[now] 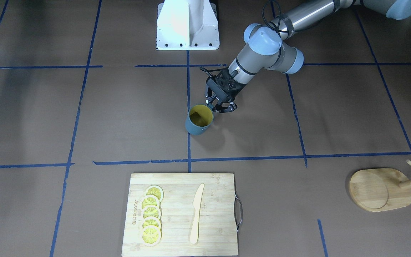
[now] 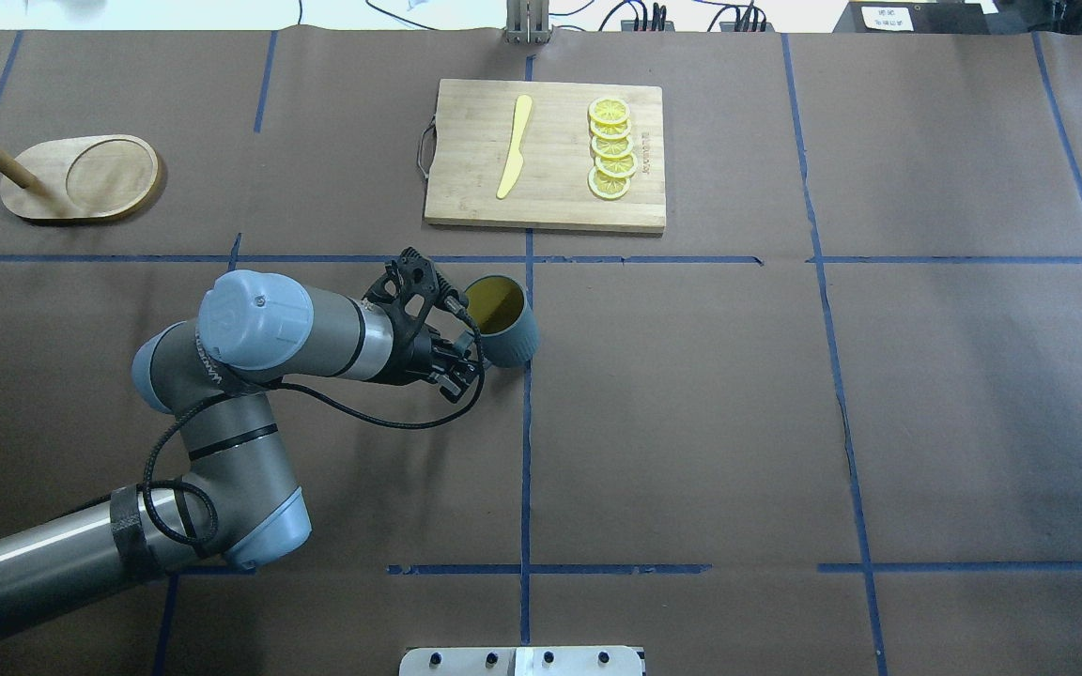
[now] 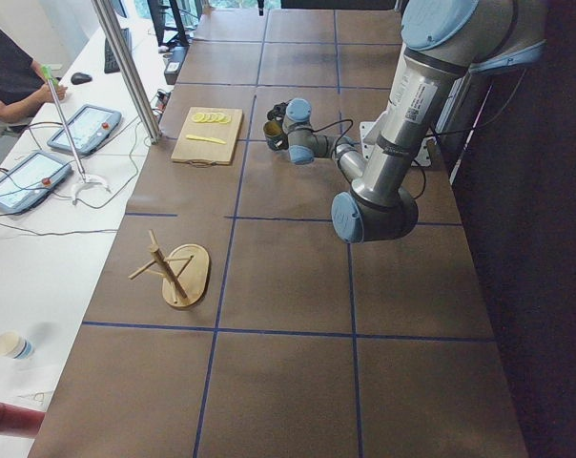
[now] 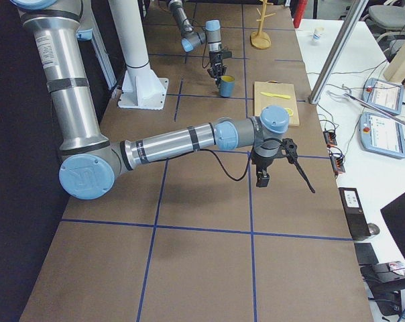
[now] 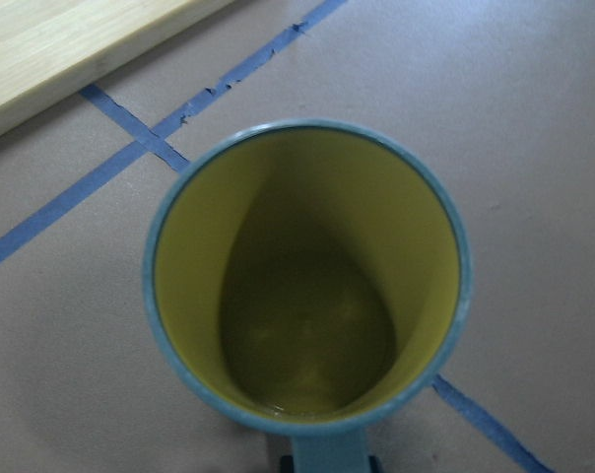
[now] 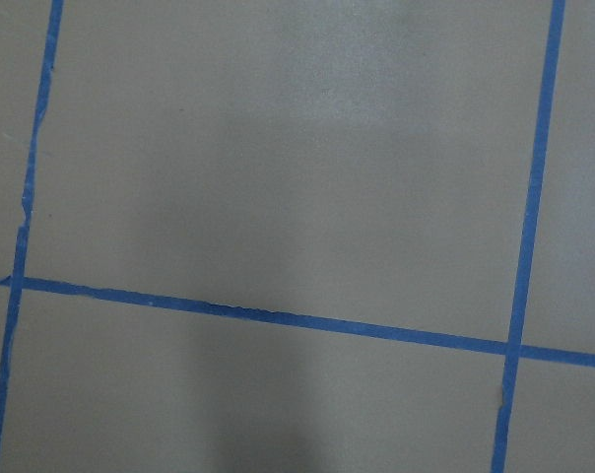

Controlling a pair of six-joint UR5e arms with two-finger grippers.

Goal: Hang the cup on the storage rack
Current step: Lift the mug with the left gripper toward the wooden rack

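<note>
- The cup [image 1: 200,117] sits on the robot's side of the cutting board [image 2: 550,202], near the board's metal-handle end and apart from its edge, at a crossing of blue tape lines.
- Left wrist view only: looks straight down into the cup, showing a yellow inside, a thin grey-blue rim, and the handle [image 5: 327,458] as a stub at the bottom edge.
- Front-facing and overhead views hide that handle behind the left gripper [image 1: 221,109]. They show the outer wall as dark grey-blue.
- Left gripper: jaws drawn in on either side of the handle, gripping it as far as the wrist view shows.
- Cup's long axis is near vertical with the mouth up. The handle points away from the cutting board, toward the robot and its left.
- I cannot tell whether the base touches the tabletop [image 2: 879,422].
- The storage rack [image 2: 81,178] is well apart from the cutting board, off beyond its metal-handle end on the robot's left. The overhead view crops the slanted post; the exterior left view shows it whole, with pegs.
- The right gripper [image 4: 263,178] shows properly only in the exterior right view, and I cannot tell whether it is open or closed. Its wrist camera sees only tabletop and tape.
- On the cutting board lie lemon slices [image 2: 611,150] in a row and a pale knife [image 2: 515,145].
</note>
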